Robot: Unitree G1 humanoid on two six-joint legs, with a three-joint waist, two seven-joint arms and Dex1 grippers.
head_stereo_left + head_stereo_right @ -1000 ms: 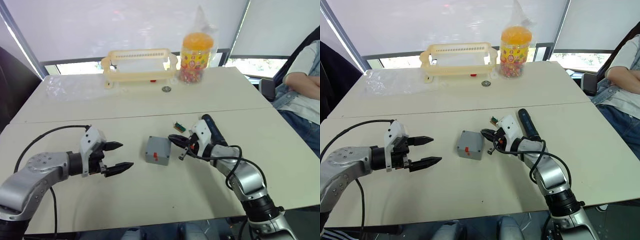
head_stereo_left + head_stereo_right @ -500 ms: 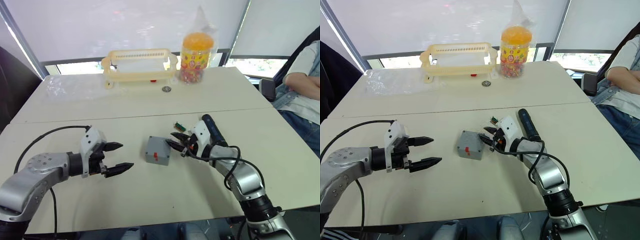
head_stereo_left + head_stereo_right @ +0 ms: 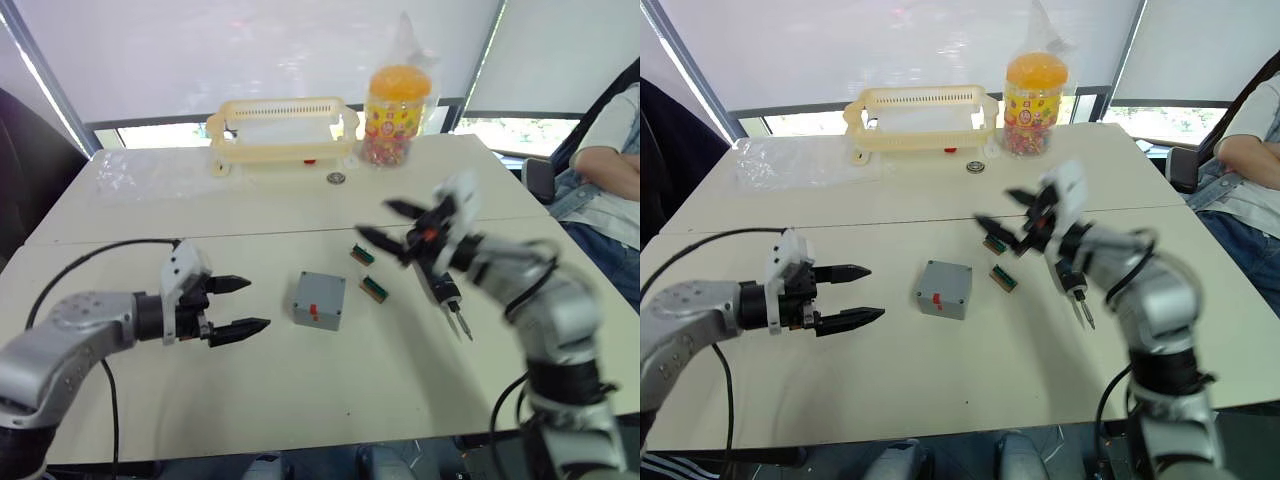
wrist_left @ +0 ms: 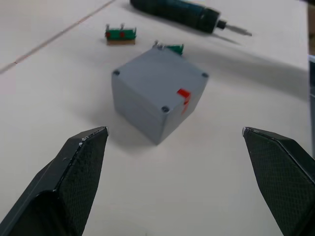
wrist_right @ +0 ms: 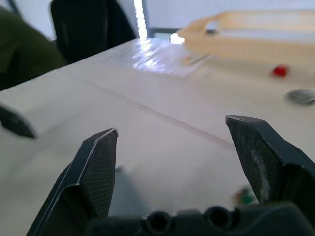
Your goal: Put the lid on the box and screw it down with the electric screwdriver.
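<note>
The grey box (image 3: pixel 319 300) stands at the table's middle with a red mark on its side. The lid (image 4: pixel 157 78), a flat plate with corner screw holes, sits flush on top of it. My left gripper (image 3: pixel 235 305) is low over the table left of the box, open and pointing at it, empty. My right gripper (image 3: pixel 388 224) is raised above the table behind and right of the box, open and holding nothing. The black electric screwdriver (image 3: pixel 445 290) lies on the table right of the box, its bit toward the near edge.
Two small green parts (image 3: pixel 361 255) (image 3: pixel 374 289) lie between box and screwdriver. At the back stand a yellow basket (image 3: pixel 282 125), a jar of sweets (image 3: pixel 394 115), a metal ring (image 3: pixel 336 178) and clear plastic wrap (image 3: pixel 150 170). A person's arm (image 3: pixel 610 150) shows at far right.
My right gripper has opened and risen from beside the box, up and back to the right. A second green part now lies where it was. The left arm has barely moved.
</note>
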